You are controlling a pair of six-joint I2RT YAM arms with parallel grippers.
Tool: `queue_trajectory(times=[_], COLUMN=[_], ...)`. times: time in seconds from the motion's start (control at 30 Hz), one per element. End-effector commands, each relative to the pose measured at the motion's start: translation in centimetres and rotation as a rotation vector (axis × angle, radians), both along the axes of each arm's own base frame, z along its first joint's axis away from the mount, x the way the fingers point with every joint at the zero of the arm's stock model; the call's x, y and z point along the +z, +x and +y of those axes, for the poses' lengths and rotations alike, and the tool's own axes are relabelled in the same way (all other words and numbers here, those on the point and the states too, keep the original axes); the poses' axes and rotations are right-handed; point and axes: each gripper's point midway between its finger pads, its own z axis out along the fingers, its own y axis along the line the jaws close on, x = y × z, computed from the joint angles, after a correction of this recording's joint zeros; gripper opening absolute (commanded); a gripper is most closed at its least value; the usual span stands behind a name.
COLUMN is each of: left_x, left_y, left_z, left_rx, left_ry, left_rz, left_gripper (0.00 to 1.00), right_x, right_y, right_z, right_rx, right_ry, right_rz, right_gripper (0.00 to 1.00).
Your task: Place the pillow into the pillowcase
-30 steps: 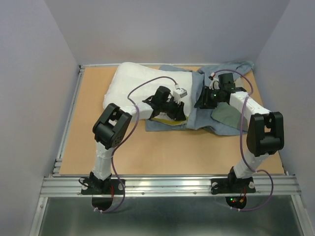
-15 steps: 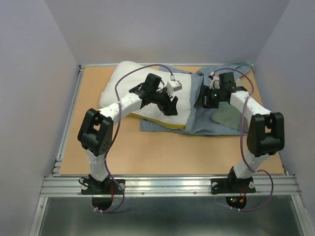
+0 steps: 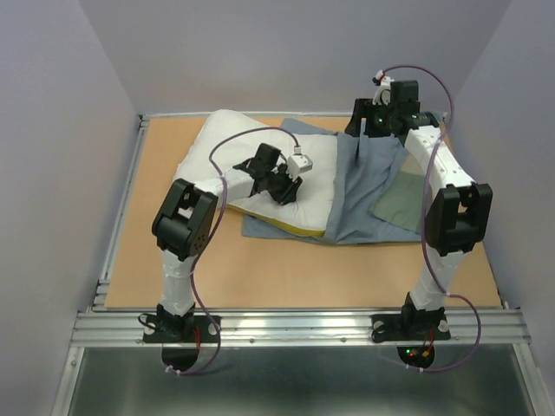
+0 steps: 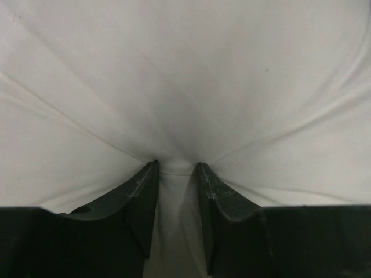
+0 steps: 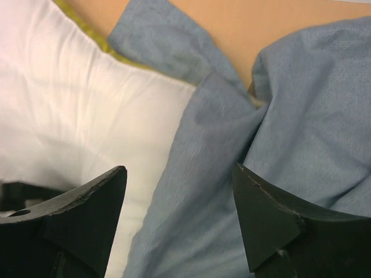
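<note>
Left gripper [image 4: 177, 168] nearly closed, pinching a fold of the white pillow [image 4: 185, 69], cloth puckered around the fingertips. Pillow lies on the table [image 3: 165, 217] left of centre, yellow edge nearest, its near right corner over the pillowcase [image 3: 364, 199]. Far right, right gripper [image 5: 178, 168] spread wide above the grey-blue pillowcase, gripping nothing; below it the pillowcase edge laps the pillow's right side
</note>
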Motion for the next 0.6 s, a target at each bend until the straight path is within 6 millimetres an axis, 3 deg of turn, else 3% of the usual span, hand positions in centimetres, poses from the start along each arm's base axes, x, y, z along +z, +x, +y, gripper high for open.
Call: queue_trajectory(times=[0.0, 0.1, 0.23, 0.4, 0.43, 0.57], left_x=[-6.0, -5.2, -2.6, 2.1, 3.1, 5.0], left_y=[-11.7, -14.7, -14.8, -11.1, -10.1, -8.1], left_z=[4.5, 5.5, 5.7, 3.3, 2.7, 1.6], left_rx=[-0.094, -0.185, -0.207, -0.144, -0.133, -0.118], left_ry=[0.194, 0.234, 0.217, 0.141, 0.123, 0.086], left_rz=[0.299, 0.286, 0.231, 0.126, 0.105, 0.048], left_gripper=[0.42, 0.45, 0.6, 0.66, 0.66, 0.67], right_x=[0.0, -0.3, -1.7, -5.3, -6.7, -10.2], right_y=[2.5, 2.6, 2.5, 1.5, 1.1, 0.7], right_z=[-0.3, 0.6, 2.0, 3.8, 3.7, 3.8], right_rx=[-0.002, 0.032, 0.093, 0.15, 0.159, 0.182], right_ry=[-0.021, 0.009, 0.062, 0.072, 0.039, -0.029], right_rz=[-0.032, -0.021, 0.021, 0.116, 0.145, 0.196], right_gripper=[0.8, 0.83, 0.83, 0.74, 0.73, 0.71])
